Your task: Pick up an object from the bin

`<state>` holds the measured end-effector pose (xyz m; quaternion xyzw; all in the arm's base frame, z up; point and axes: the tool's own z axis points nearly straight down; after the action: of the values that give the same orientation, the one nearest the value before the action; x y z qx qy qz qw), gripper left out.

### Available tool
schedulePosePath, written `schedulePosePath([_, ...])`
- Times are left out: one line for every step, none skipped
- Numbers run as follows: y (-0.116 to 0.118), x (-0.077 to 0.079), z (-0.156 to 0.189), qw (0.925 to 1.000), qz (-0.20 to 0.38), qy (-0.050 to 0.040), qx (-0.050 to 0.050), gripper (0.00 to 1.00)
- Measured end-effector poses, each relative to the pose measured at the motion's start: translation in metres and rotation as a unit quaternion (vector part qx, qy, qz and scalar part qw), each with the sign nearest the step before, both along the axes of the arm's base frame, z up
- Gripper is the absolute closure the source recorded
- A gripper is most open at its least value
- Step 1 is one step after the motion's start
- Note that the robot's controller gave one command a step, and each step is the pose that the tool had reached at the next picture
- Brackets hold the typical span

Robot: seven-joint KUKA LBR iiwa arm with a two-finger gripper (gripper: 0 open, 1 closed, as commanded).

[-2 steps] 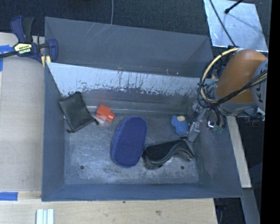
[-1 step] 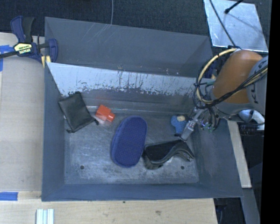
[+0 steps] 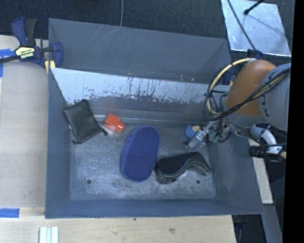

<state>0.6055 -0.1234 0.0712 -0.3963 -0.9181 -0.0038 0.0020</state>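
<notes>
At the bin's (image 3: pixel 98 174) 3 o'clock, the hand (image 3: pixel 198 138) sat by a black curved piece (image 3: pixel 182 166), probably lining up. Couldn't tell if it was open.

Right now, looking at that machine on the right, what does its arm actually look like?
The arm is a thick, rounded grey limb. An orange-brown domed cover caps its wrist, and black and yellowish cables loop round it. It narrows to a small silvery metal gripper.
</notes>
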Motion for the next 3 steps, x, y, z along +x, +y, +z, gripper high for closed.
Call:
schedulePosePath([0.002, 0.001, 0.001, 1.0000, 0.002, -0.0005, 0.001, 0.00])
schedulePosePath([-0.001, 0.001, 0.001, 1.0000, 0.001, -0.0006, -0.001, 1.00])
schedulePosePath([-0.002, 0.002, 0.039, 1.0000, 0.003, -0.0039, -0.005, 1.00])
